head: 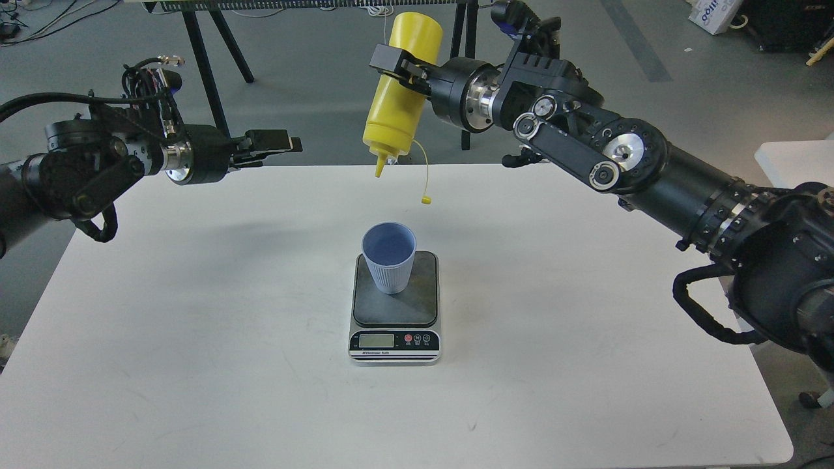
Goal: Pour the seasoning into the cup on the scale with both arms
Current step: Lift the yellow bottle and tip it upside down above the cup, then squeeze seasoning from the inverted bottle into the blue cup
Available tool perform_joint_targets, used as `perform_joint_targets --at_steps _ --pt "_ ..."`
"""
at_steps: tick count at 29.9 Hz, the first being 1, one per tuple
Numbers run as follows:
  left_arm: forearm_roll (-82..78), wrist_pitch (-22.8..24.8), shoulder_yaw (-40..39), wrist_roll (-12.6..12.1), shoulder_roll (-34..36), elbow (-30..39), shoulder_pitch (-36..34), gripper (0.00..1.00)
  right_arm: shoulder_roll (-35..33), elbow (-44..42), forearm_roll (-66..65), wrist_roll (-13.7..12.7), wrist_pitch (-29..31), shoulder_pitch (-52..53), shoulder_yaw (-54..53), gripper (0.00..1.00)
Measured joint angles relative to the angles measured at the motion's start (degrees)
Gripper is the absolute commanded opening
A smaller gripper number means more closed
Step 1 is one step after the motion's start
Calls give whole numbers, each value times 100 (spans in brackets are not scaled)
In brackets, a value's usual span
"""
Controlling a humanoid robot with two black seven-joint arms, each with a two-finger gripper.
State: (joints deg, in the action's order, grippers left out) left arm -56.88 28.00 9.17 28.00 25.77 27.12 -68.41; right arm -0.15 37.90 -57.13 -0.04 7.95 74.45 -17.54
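The yellow seasoning bottle (395,120) hangs upside down in my right gripper (399,65), which is shut on its upper body. Its nozzle (380,170) points down, above and behind the cup. The small tethered cap (426,200) dangles to the right of the nozzle. The light blue ribbed cup (389,257) stands upright on the dark plate of the scale (395,306) at the table's middle. My left gripper (287,142) is empty, held over the table's far left edge and pointing right; its fingers are seen side-on and dark.
The white table (195,312) bears only the scale and cup. Black table legs (466,124) and a white cable (384,85) are on the floor behind. Another white surface (795,163) is at the far right.
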Motion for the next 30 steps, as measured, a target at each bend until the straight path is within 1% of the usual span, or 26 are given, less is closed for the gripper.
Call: perform_joint_targets --at_steps 7,10,30 --pt "1 0 -4 0 29 1 46 99 14 -335 0 165 -451 -1 702 20" --pt "1 0 -4 0 34 -2 86 99 15 -399 0 192 -544 -64 886 20" --pt "53 0 14 -1 25 3 153 99 15 -268 290 153 -547 -600 585 20"
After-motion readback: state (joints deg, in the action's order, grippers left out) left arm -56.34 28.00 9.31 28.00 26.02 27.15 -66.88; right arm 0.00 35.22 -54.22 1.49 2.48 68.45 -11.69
